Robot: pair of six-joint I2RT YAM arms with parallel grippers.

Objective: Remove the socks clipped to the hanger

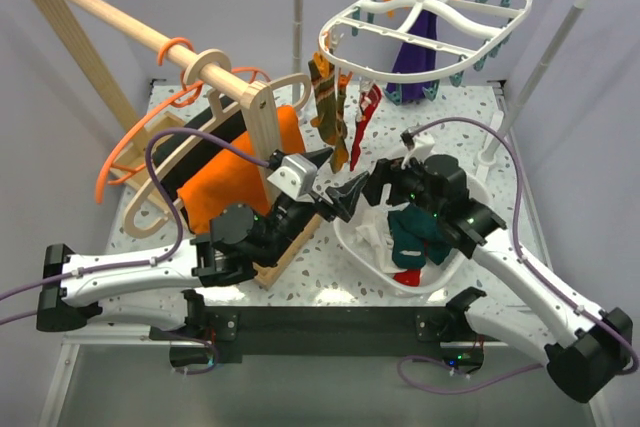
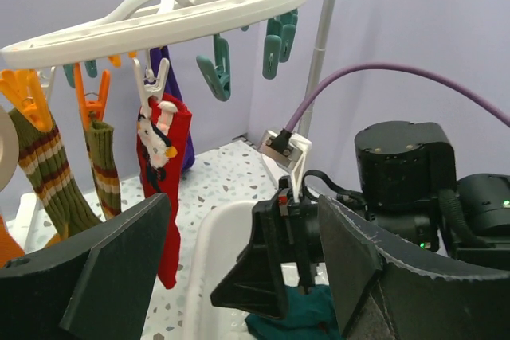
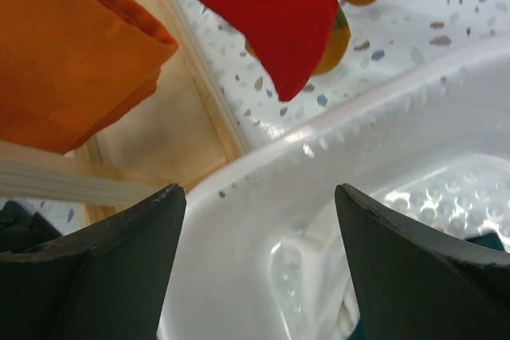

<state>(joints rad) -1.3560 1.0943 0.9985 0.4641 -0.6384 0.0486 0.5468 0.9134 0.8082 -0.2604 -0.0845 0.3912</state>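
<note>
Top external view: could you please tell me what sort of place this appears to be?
Probably a lab bench staged as a laundry-drying corner: a white plastic oval clip hanger holds a red sock and brown-striped socks, with a white plastic basket on the speckled tabletop.

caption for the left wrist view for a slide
Open left gripper below the white hanger, where a red sock and two striped socks hang clipped.

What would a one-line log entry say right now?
left fingers: open, empty | right fingers: open, over white basin | red sock: clipped on hanger | green sock: in basin
</note>
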